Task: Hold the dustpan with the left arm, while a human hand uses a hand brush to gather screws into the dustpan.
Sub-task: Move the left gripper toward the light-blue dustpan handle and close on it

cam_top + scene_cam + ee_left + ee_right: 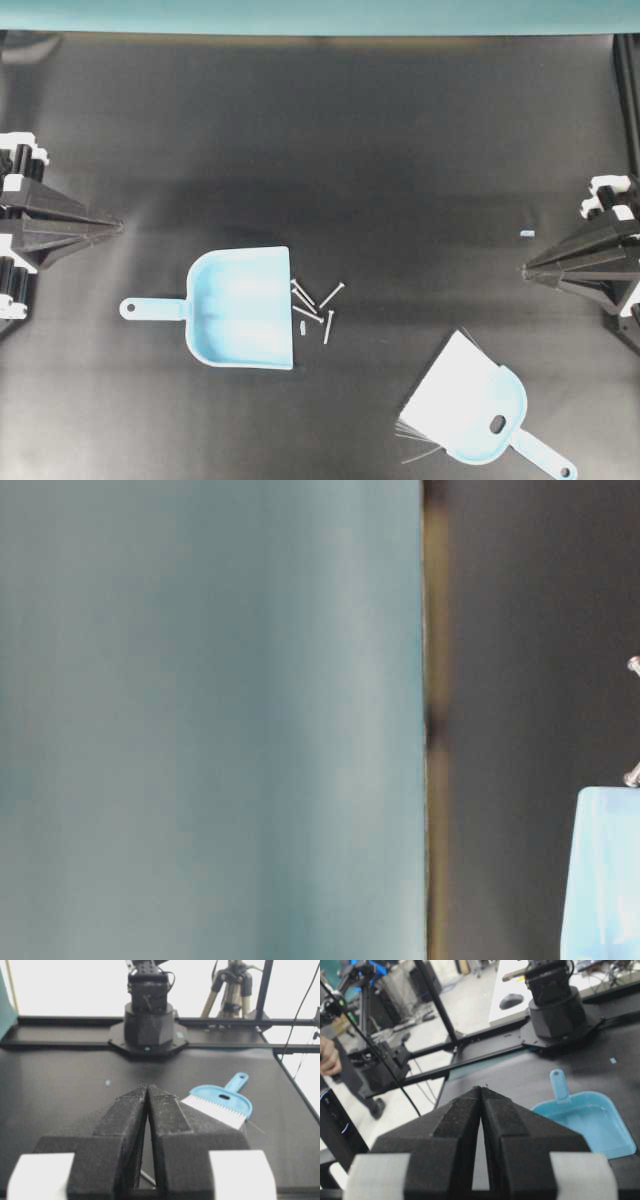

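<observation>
The light blue dustpan [240, 308] lies flat on the black table, its thin handle pointing left and its open mouth facing right; it also shows in the right wrist view [585, 1120]. Several silver screws [318, 305] lie scattered just beyond the mouth. The hand brush [468, 405] rests at the lower right with its white bristles toward the pan, and the left wrist view shows it too [220, 1102]. My left gripper [120, 226] is shut and empty at the left edge, well above and left of the pan's handle. My right gripper [524, 268] is shut and empty at the right edge.
A tiny pale blue fleck [528, 233] lies near the right gripper. A teal backdrop [320, 15] runs along the far edge. The opposite arm's base [149, 1025] stands across the table. A person's hand [329, 1057] shows beyond the table in the right wrist view.
</observation>
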Controlling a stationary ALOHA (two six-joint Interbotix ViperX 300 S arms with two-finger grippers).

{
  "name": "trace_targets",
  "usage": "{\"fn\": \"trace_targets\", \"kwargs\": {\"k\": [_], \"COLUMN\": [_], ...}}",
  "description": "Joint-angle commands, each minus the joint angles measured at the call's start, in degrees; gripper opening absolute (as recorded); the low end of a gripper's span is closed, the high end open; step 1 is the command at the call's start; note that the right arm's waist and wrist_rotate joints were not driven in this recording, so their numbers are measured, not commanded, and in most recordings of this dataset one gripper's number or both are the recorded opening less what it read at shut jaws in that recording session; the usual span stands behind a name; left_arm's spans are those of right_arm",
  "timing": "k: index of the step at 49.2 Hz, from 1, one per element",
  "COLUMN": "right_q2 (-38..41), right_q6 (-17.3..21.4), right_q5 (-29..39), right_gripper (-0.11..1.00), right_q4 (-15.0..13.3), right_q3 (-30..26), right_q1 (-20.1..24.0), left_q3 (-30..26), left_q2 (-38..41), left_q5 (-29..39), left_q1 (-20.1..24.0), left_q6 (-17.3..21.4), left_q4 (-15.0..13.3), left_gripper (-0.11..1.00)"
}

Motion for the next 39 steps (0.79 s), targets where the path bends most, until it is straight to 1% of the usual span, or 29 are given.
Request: {"fn": "trace_targets", "kwargs": {"k": [1,4,7,11,16,19,24,29,35,39], "right_q2": [0.97,1.49,2.29,3.96,6.24,6.68,5.89,3.08,-1.67,-5.27], "right_q6": [0.00,0.09,0.00,0.09,0.00,0.09,0.00,0.00,0.00,0.00], "right_q5": [-0.18,1.93,5.27,10.46,16.88,19.42,20.57,21.53,21.62,21.36], "right_gripper": [0.04,0.02,0.00,0.00,0.00,0.00,0.00,0.00,0.00,0.00], "right_q4": [0.18,0.18,0.18,0.79,0.53,0.44,0.35,0.70,0.44,0.44], "right_q3": [-0.88,-0.88,-1.14,-2.20,-2.90,-2.55,-1.23,0.88,6.94,10.46], "right_q1": [0.00,0.00,0.00,0.00,0.00,0.00,0.00,0.00,0.00,0.00], "left_q3": [-1.41,-1.58,-2.20,-3.34,-4.75,-5.27,-5.45,-5.45,-5.19,-5.01], "left_q2": [1.41,2.20,2.99,4.39,6.94,8.26,9.67,10.63,10.72,10.81], "left_q5": [4.31,7.47,9.67,12.74,17.40,19.16,19.60,21.45,24.87,25.84], "left_q1": [-0.79,-0.79,-0.88,-0.88,-0.79,-0.70,-0.79,-1.23,-2.02,-1.76], "left_q6": [-1.49,-2.37,-3.16,-3.69,-3.78,-3.78,-3.69,-3.60,-3.60,-3.43], "left_q4": [2.29,2.20,2.29,2.20,2.29,2.29,2.29,2.29,2.29,2.29], "left_gripper": [0.06,0.07,0.00,0.01,0.01,0.01,0.01,0.01,0.01,0.01]}}
